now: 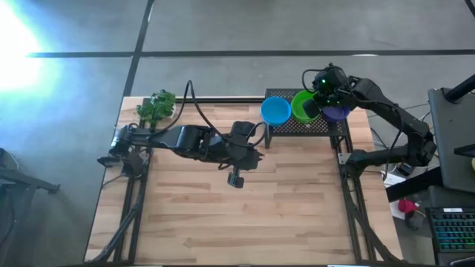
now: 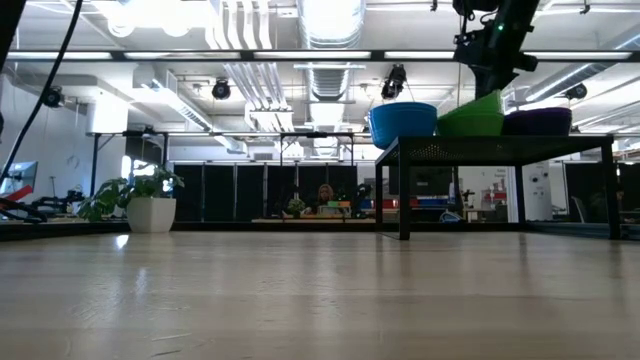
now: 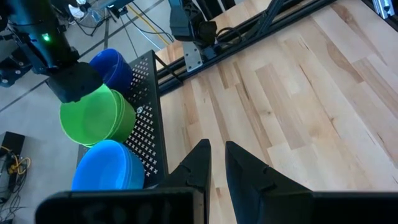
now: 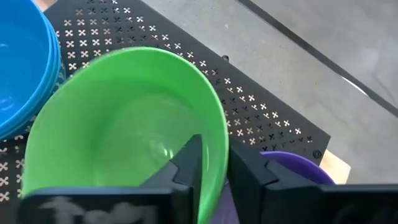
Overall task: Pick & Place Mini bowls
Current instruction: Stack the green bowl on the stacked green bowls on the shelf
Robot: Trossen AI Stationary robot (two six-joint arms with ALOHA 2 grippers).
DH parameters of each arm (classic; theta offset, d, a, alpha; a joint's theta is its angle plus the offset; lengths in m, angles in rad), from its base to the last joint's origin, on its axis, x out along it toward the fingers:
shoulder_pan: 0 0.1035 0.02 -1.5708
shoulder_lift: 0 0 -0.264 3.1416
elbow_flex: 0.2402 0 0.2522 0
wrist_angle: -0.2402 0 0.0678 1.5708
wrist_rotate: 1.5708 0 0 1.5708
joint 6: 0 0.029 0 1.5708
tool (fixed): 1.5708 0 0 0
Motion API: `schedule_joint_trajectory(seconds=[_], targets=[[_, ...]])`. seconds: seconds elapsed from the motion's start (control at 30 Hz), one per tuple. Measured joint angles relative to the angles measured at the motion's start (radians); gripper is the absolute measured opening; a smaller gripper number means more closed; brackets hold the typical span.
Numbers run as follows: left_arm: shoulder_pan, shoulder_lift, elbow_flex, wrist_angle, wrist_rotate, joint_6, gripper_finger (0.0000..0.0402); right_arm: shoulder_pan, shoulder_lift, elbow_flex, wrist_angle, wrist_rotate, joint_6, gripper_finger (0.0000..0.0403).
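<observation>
Three mini bowls show on a black perforated rack (image 1: 297, 126) at the table's far right: a blue one (image 1: 275, 110), a green one (image 1: 301, 106) and a purple one (image 1: 338, 113). In the left wrist view the blue (image 3: 109, 168) and green (image 3: 93, 115) look like stacks. My right gripper (image 1: 323, 96) is over the rack, shut on the green bowl (image 4: 124, 124). My left gripper (image 1: 236, 179) hangs over the table's middle, shut but for a thin slit (image 3: 217, 165), and touches nothing. My right gripper (image 4: 214, 165) pinches the green bowl's rim (image 4: 217, 134) on the side next to the purple bowl (image 4: 292, 165). One finger (image 4: 188, 163) is inside the bowl and the other outside, coming from above. The bowl (image 2: 472, 117) is tilted, its held side raised and its other side low at the rack top.
A small potted plant (image 1: 156, 106) stands at the table's far left corner. The rack (image 2: 500, 148) stands on legs above the wooden tabletop (image 1: 245, 215). Black frame rails run along the table's left and right sides. Cables trail off the left arm.
</observation>
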Motion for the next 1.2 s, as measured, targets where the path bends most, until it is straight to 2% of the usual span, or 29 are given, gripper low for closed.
schedule_joint_trajectory(seconds=[0.23,0.5,0.63,0.97,1.2], targets=[[0.000,0.000,0.000,-0.001,0.000,-0.005,0.0043,0.000,-0.006,0.027,0.006,0.000,-0.039,0.0122],[0.000,0.000,0.000,-0.007,0.000,-0.010,0.0043,0.001,-0.008,0.088,-0.001,0.001,-0.015,0.0138],[0.000,0.000,0.000,-0.011,0.000,-0.014,0.0043,0.001,-0.007,0.083,-0.037,0.003,0.016,0.0120],[0.000,0.000,0.000,-0.010,0.000,-0.014,0.0043,0.001,-0.007,0.033,-0.061,0.003,0.033,0.0016],[0.000,0.000,0.000,-0.007,0.000,-0.013,0.0043,0.000,-0.006,-0.003,-0.062,0.003,0.000,0.0009]])
